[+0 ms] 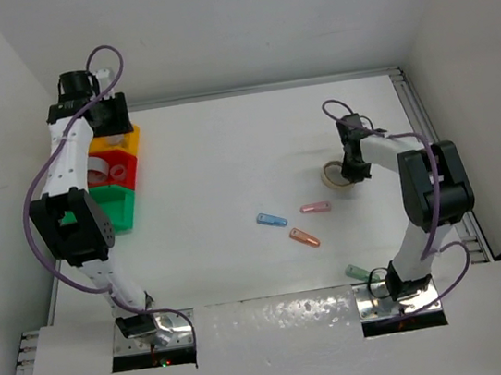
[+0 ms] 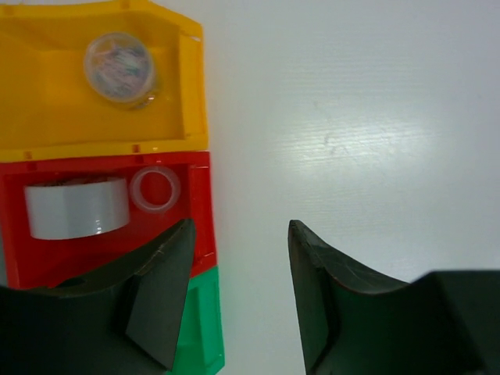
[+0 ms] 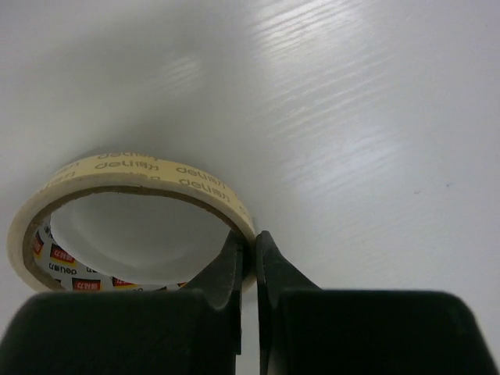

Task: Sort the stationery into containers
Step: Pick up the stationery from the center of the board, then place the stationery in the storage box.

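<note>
The right gripper (image 3: pixel 248 248) had its fingers (image 3: pixel 223 281) pressed together on the wall of the beige tape ring (image 3: pixel 133 183), one finger inside the ring and one outside. The ring lay flat on the white table (image 1: pixel 227 153), in its right half, nearer the right edge than the middle.

The left gripper (image 2: pixel 241 234) hung over the bins with its fingers (image 2: pixel 160 289) apart and nothing between them. One finger was above the red bin (image 2: pixel 201 211) and green bin (image 2: pixel 205 336), the other above bare table beside them. The three joined bins stood along the left edge, toward the far-left corner. The yellow-orange bin (image 2: pixel 47 117) held a clear round pot (image 2: pixel 119 69). The red bin held a grey tape ring (image 2: pixel 76 207) and a small clear ring (image 2: pixel 155 189).

A blue capsule (image 1: pixel 271 219), a pink capsule (image 1: pixel 315 207) and an orange capsule (image 1: pixel 304 238) lay apart near the middle. A green piece (image 1: pixel 357 271) lay at the near edge.
</note>
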Tool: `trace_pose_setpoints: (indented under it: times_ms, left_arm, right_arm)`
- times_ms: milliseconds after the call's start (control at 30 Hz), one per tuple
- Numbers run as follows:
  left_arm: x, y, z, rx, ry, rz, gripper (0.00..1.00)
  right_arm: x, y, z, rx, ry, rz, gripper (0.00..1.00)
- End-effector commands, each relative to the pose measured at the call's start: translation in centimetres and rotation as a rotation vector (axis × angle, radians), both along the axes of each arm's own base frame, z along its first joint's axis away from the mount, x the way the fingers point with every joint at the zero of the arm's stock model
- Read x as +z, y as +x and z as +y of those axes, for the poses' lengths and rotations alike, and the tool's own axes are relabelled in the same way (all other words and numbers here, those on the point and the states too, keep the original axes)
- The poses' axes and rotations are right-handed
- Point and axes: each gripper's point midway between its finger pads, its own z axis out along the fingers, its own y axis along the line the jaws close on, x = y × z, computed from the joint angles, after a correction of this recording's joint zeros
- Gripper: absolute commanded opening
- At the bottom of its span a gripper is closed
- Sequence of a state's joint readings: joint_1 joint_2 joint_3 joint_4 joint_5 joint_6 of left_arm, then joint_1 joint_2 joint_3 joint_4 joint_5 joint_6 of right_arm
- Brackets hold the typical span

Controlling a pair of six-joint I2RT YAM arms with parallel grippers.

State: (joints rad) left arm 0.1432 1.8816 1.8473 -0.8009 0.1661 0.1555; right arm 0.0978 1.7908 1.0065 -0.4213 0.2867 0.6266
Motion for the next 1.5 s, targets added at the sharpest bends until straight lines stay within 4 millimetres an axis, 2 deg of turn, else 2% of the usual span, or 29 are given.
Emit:
trace_pose_setpoints:
  times_ms: [0,33,67,100,133,167,200,233,267,300,367,400,467,500,633,767,867,1000,1100,1133,1167,1200,1300,1333,1400,1433,1467]
  left_arm:
    - [3.8,-1.1,-5.8,-0.187,-0.031,-0.072,0.5]
    - [3.6,-1.5,-8.1,-0.243,-0.044,-0.058,0.51]
    - [3.7,-1.8,-10.0,-0.293,-0.046,-0.057,0.53]
    - [3.7,-2.1,-11.4,-0.334,-0.053,-0.052,0.54]
    - [3.5,-2.9,-14.2,-0.413,-0.07,-0.036,0.54]
    - [3.4,-3.4,-15.5,-0.453,-0.081,-0.026,0.56]
    - [3.3,-4.3,-18.0,-0.522,-0.11,-0.015,0.57]
    - [3.1,-4.7,-19.0,-0.552,-0.12,-0.002,0.57]
    - [2.8,-5.2,-19.9,-0.57,-0.134,0.012,0.57]
    - [2.7,-5.9,-21.4,-0.608,-0.15,0.019,0.58]
    - [1.9,-6.5,-22.6,-0.622,-0.172,0.044,0.58]
    - [1.5,-6.9,-23.5,-0.642,-0.182,0.055,0.58]
    - [0.9,-7.3,-24.4,-0.651,-0.192,0.072,0.58]
    - [0.3,-7.6,-25.3,-0.661,-0.193,0.083,0.58]
    - [-0.4,-7.2,-26.5,-0.646,-0.151,0.067,0.58]
    - [-1.6,-5.4,-25.1,-0.552,-0.028,0.036,0.55]
    - [-3.3,-4.8,-24.2,-0.515,0.036,0.036,0.46]
    - [-5.5,-5.2,-24.4,-0.521,0.056,0.062,0.37]
    - [-6.5,-5.6,-24.5,-0.527,0.071,0.078,0.29]
    - [-6.7,-5.7,-24.4,-0.526,0.076,0.082,0.22]
    - [-6.8,-5.7,-24.1,-0.519,0.089,0.082,0.08]
    - [-6.9,-5.7,-24.0,-0.515,0.096,0.085,0.01]
    - [-6.1,-5.4,-23.6,-0.504,0.1,0.077,0.0]
    - [-5.7,-5.0,-22.8,-0.485,0.098,0.072,0.0]
    - [-4.1,-4.2,-21.1,-0.45,0.114,0.05,0.0]
    - [-3.6,-3.4,-18.9,-0.399,0.129,0.048,0.0]
    - [-2.8,-3.4,-17.0,-0.37,0.158,0.049,0.0]
  right_arm:
    - [6.5,2.4,2.5,0.124,-0.167,-0.196,0.0]
    - [8.6,3.5,3.8,0.146,-0.166,-0.262,0.0]
    - [9.6,3.8,6.6,0.202,-0.156,-0.299,0.0]
    - [11.2,5.0,8.5,0.213,-0.119,-0.351,0.0]
    - [11.2,5.0,11.3,0.271,-0.097,-0.357,0.0]
    - [11.4,5.4,13.0,0.297,-0.074,-0.368,0.0]
    - [12.8,6.4,15.0,0.318,-0.047,-0.404,0.0]
    - [12.9,6.7,16.3,0.337,-0.037,-0.406,0.0]
    - [11.5,6.4,18.2,0.383,-0.041,-0.361,0.0]
    - [13.1,7.5,20.0,0.397,-0.016,-0.397,0.0]
    - [12.4,7.7,22.5,0.43,-0.001,-0.374,0.0]
    - [13.5,8.3,24.0,0.44,0.039,-0.401,0.0]
    - [13.5,8.5,25.9,0.44,0.08,-0.407,0.0]
    - [14.2,8.7,27.1,0.45,0.108,-0.421,0.0]
    - [14.3,8.5,29.1,0.458,0.139,-0.421,0.0]
    - [14.0,8.1,29.6,0.46,0.152,-0.417,0.0]
    - [14.3,7.9,29.7,0.447,0.173,-0.432,0.0]
    - [14.8,7.9,30.1,0.441,0.2,-0.443,0.0]
    - [15.1,7.8,30.3,0.436,0.219,-0.449,0.0]
    - [15.2,7.8,30.4,0.435,0.226,-0.455,0.0]
    - [15.2,7.8,30.4,0.435,0.231,-0.457,0.0]
    - [15.4,7.8,30.5,0.439,0.236,-0.46,0.0]
    - [15.2,7.4,31.1,0.464,0.267,-0.447,0.0]
    - [15.2,7.3,31.5,0.488,0.277,-0.447,0.1]
    - [15.2,6.9,32.4,0.539,0.326,-0.434,0.44]
    - [15.1,6.6,32.3,0.557,0.322,-0.432,0.55]
    - [15.8,6.5,32.1,0.565,0.326,-0.448,0.71]
